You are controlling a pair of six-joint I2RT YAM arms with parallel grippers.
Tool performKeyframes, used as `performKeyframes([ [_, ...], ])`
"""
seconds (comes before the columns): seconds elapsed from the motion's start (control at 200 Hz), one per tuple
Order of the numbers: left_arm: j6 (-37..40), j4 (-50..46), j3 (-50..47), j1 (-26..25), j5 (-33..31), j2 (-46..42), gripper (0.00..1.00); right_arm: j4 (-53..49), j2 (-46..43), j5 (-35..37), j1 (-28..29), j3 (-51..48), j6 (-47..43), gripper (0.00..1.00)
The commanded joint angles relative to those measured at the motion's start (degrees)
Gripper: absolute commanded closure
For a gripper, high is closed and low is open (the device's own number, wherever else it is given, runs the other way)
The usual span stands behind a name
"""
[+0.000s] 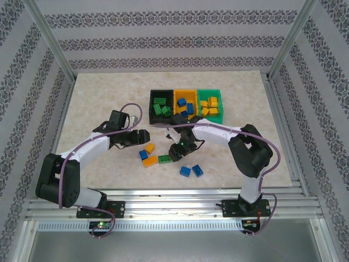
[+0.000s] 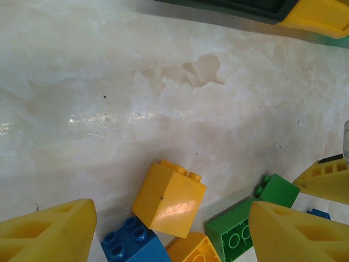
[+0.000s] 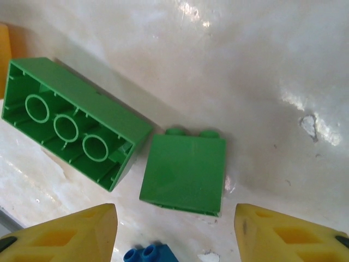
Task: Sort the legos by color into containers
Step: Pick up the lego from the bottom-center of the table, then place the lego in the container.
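Observation:
Three containers stand in a row at the back: black (image 1: 153, 103) with green legos, orange-yellow (image 1: 179, 96) with blue ones, green (image 1: 218, 97) with yellow ones. Loose legos lie mid-table. My left gripper (image 1: 143, 135) (image 2: 170, 218) is open above a yellow brick (image 2: 169, 199) (image 1: 149, 148). A blue brick (image 2: 131, 245), another yellow one (image 2: 193, 248) and a long green brick (image 2: 240, 229) lie beside it. My right gripper (image 1: 179, 153) (image 3: 174, 218) is open, with nothing between its fingers. A small green brick (image 3: 182, 174) lies on its side just ahead of the tips. The upturned long green brick (image 3: 76, 120) is next to it.
Two blue bricks (image 1: 186, 171) (image 1: 197, 170) lie nearer the front edge, right of the pile. A blue brick (image 3: 150, 255) shows under the right gripper. The two grippers work close together over the same cluster. Patterned walls and metal posts frame the table.

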Motion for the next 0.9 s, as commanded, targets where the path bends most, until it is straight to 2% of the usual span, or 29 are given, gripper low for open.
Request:
performKeyframes([
  [0.0, -0.51, 0.60, 0.23, 0.64, 0.50, -1.38, 0.26, -0.09, 2.77, 1.08, 0.59, 1.77, 0.07, 0.44],
  [0.295, -0.71, 0.25, 0.07, 0.66, 0.13, -2.01, 0.26, -0.09, 2.25, 1.03, 0.39, 4.38, -0.83, 0.63],
  [0.49, 0.23, -1.22, 0.76, 0.66, -0.01, -2.30, 0.26, 1.39, 2.62, 1.50, -1.65, 13.57, -0.90, 0.65],
  [0.605, 0.23, -1.68, 0.51, 0.69, 0.31, -3.54, 0.26, 3.07, 4.72, 5.06, -2.59, 21.80, 0.47, 0.65],
  [0.894, -0.48, -2.15, -1.85, 0.64, 0.45, -7.54, 0.26, 0.18, 18.98, 10.95, -5.10, 44.48, 3.08, 0.61],
])
